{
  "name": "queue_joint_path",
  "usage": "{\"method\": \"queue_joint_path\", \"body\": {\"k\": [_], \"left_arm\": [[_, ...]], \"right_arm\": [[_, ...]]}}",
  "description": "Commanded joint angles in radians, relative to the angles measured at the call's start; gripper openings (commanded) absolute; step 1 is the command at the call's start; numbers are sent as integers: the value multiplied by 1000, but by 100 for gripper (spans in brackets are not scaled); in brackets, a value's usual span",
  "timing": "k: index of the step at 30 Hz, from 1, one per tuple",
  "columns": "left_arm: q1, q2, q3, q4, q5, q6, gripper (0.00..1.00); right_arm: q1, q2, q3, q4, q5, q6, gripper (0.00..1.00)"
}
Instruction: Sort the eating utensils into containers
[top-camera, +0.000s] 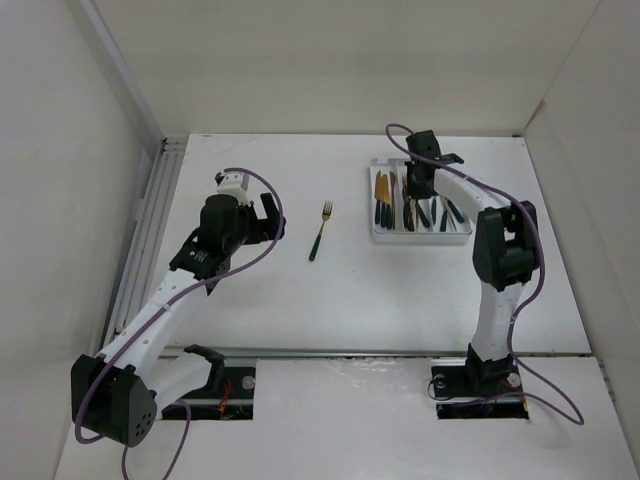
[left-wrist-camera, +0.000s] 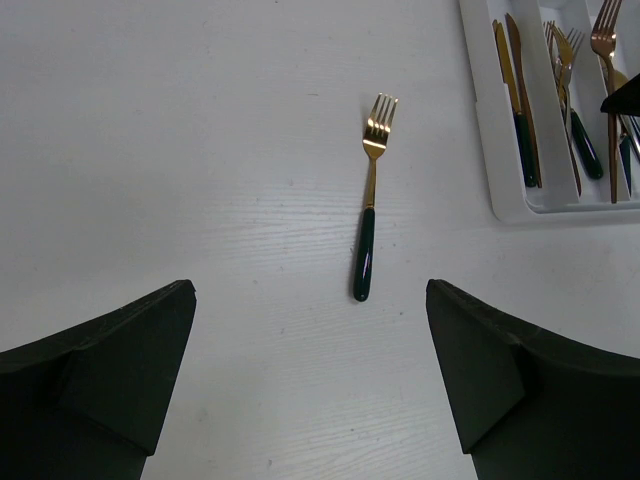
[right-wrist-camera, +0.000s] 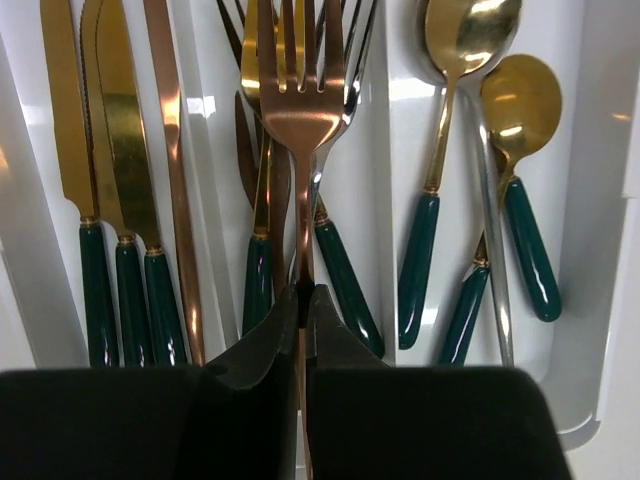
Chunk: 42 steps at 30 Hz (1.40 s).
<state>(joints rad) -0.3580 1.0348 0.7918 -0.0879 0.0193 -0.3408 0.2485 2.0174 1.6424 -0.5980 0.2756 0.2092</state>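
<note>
Pinching a copper fork (right-wrist-camera: 300, 110) tight, the right tool (right-wrist-camera: 305, 300) hangs over the tray (right-wrist-camera: 392, 200), other forks (right-wrist-camera: 256, 75) right below; let go low and straight. The left tool (left-wrist-camera: 310, 380) gapes wide, a gold fork (left-wrist-camera: 368, 200) just ahead.

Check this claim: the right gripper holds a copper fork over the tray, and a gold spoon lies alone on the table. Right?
No. The lone piece on the table is a gold fork, not a spoon; the left wrist view shows its tines. The rest holds.

Overhead view, close wrist views, tray (top-camera: 420, 238) shared
</note>
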Motion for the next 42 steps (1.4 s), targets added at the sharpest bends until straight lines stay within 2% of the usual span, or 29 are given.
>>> {"method": "queue_joint_path", "body": {"k": [1, 15, 18, 19, 20, 23, 25, 29, 34, 37, 42], "left_arm": [[2, -25, -6, 27, 7, -9, 100], [2, -25, -6, 27, 7, -9, 100], [11, -35, -6, 27, 7, -9, 100], [11, -35, -6, 27, 7, -9, 100], [11, -35, -6, 27, 7, -9, 100], [11, -35, -6, 27, 7, -9, 100], [11, -35, -6, 27, 16, -9, 100], [11, -35, -15, 36, 16, -9, 100], [11, -55, -25, 36, 4, -20, 100], [20, -74, -25, 36, -24, -29, 100], [31, -119, -35, 7, -91, -29, 100]], "right_arm": [[8, 0, 8, 69, -15, -17, 0], [-2, 82, 46, 61, 17, -59, 1], [-2, 92, 60, 46, 17, -59, 18], [-2, 71, 60, 37, 17, -59, 33], [-2, 58, 51, 37, 17, -59, 39], [-2, -9, 40, 37, 17, -50, 49], [-2, -54, 40, 27, 28, -39, 52], [84, -204, -18, 56, 56, 27, 62], [292, -233, -91, 96, 56, 185, 68], [403, -143, -63, 96, 56, 281, 68], [494, 7, 92, 58, 11, 363, 68]]}}
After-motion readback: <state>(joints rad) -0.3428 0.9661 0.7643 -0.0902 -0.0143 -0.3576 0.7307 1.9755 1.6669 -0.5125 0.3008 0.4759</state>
